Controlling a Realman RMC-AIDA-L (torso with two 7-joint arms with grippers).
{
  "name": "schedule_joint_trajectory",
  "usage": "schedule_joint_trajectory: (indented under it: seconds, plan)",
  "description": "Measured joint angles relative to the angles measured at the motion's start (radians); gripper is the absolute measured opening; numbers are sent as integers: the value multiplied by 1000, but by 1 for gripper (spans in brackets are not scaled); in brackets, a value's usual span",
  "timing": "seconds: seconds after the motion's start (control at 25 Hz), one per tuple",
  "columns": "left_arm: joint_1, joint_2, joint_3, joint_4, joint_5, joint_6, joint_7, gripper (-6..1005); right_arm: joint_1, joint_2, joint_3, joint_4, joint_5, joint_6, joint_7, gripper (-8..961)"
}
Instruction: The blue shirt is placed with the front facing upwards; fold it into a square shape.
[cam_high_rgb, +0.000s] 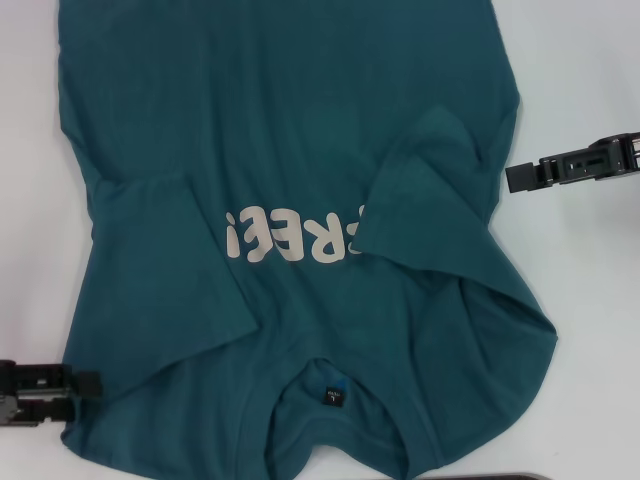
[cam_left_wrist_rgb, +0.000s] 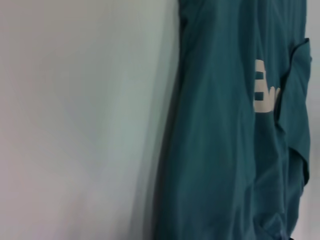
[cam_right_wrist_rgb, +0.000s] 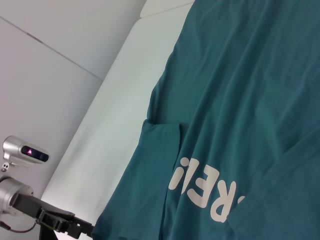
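Observation:
The blue shirt (cam_high_rgb: 300, 120) lies flat on the white table (cam_high_rgb: 590, 300), front up, with its collar and black neck label (cam_high_rgb: 331, 396) nearest me. Cream letters (cam_high_rgb: 290, 235) run across the chest. Both sleeves are folded inward: one (cam_high_rgb: 420, 200) covers the end of the letters, the other (cam_high_rgb: 160, 260) lies beside them. My left gripper (cam_high_rgb: 85, 385) sits at the shirt's near left corner, right at the cloth's edge. My right gripper (cam_high_rgb: 520, 177) hovers over bare table just off the shirt's right side. The left wrist view shows the shirt (cam_left_wrist_rgb: 225, 150) and letters (cam_left_wrist_rgb: 262, 95).
White table (cam_left_wrist_rgb: 75, 125) borders the shirt on both sides. From the right wrist, the shirt (cam_right_wrist_rgb: 240, 100), the table's far edge (cam_right_wrist_rgb: 115, 125), a grey wall behind it and the left arm (cam_right_wrist_rgb: 60, 222) are visible. A dark strip (cam_high_rgb: 500, 477) lies along the near edge.

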Motion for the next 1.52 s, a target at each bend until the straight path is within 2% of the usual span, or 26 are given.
schedule_joint_trajectory:
  seconds: [1.16, 1.52]
  plan:
    - [55, 24, -8, -17, 4, 12, -6, 779, 3, -4, 0, 0, 0, 12, 0, 879]
    - [57, 21, 1, -14, 13, 10, -7, 780, 3, -4, 0, 0, 0, 14, 0, 879]
